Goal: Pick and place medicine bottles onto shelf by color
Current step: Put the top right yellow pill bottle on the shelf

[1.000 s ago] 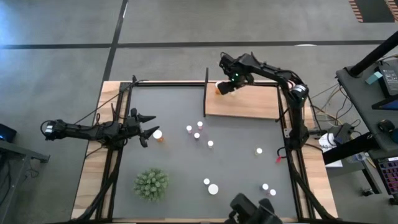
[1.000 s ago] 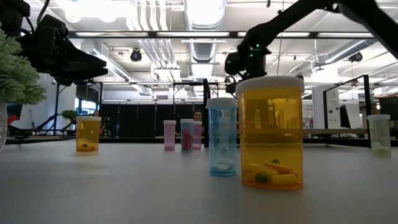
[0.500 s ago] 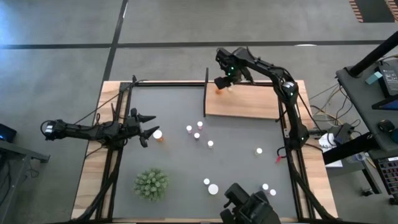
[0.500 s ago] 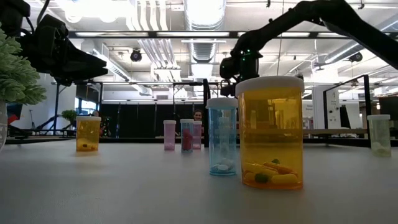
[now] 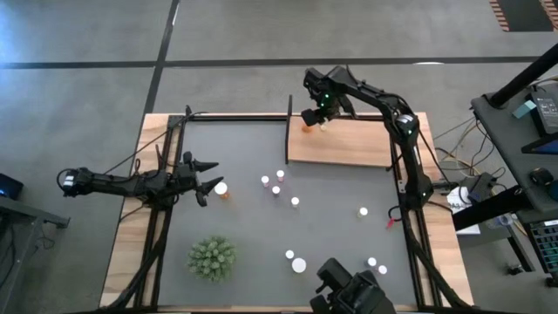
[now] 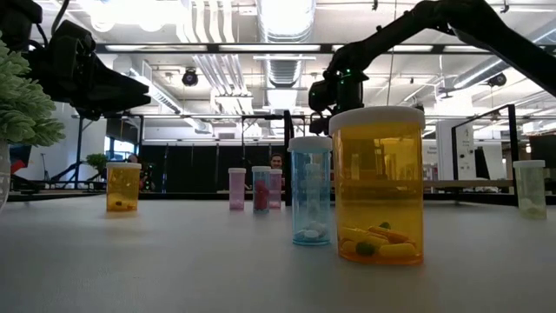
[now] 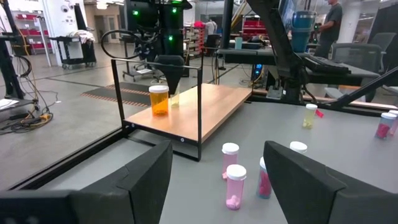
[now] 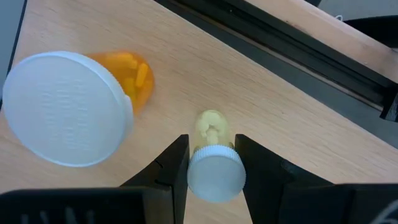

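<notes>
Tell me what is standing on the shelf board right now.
On the shelf stand an orange bottle and, beside it, a small yellowish bottle gripped by the right gripper. Its base contact is hidden beneath its cap.

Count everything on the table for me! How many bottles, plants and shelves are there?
Bottles on the mat: 10
Bottles at the shelf: 2 (orange bottle standing, yellowish bottle held in the right tool)
Green plant: 1
Shelf: 1
Total: 14
</notes>
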`<action>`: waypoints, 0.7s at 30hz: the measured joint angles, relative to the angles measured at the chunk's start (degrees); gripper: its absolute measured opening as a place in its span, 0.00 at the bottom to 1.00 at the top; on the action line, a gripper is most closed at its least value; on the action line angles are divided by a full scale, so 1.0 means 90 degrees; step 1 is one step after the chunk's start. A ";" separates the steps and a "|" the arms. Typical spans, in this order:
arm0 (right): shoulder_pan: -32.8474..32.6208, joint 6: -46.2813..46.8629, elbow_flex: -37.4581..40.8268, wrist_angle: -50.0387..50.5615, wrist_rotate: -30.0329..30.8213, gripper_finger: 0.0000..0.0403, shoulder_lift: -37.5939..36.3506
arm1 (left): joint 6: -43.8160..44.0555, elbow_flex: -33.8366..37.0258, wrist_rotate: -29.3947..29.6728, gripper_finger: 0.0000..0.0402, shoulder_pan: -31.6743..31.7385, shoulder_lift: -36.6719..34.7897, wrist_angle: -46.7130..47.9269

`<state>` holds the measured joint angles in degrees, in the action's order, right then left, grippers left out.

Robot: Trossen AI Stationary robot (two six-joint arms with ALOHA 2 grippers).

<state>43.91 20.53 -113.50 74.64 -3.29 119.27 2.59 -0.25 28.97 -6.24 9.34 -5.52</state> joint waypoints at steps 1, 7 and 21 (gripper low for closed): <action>0.0001 0.0002 0.0008 0.0007 0.0000 0.27 -0.0001 | 0.0001 0.0000 0.0000 0.59 0.0000 0.0000 -0.0002; -0.0001 0.0057 -0.0019 0.0028 0.0005 0.27 -0.0001 | 0.0000 0.0000 0.0000 0.59 0.0000 0.0000 0.0000; -0.0004 0.0030 -0.0030 0.0006 0.0027 0.34 -0.0001 | 0.0000 0.0000 0.0000 0.59 -0.0001 0.0000 -0.0002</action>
<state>43.88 20.80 -113.78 74.70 -3.05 119.26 2.59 -0.25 28.97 -6.25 9.34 -5.53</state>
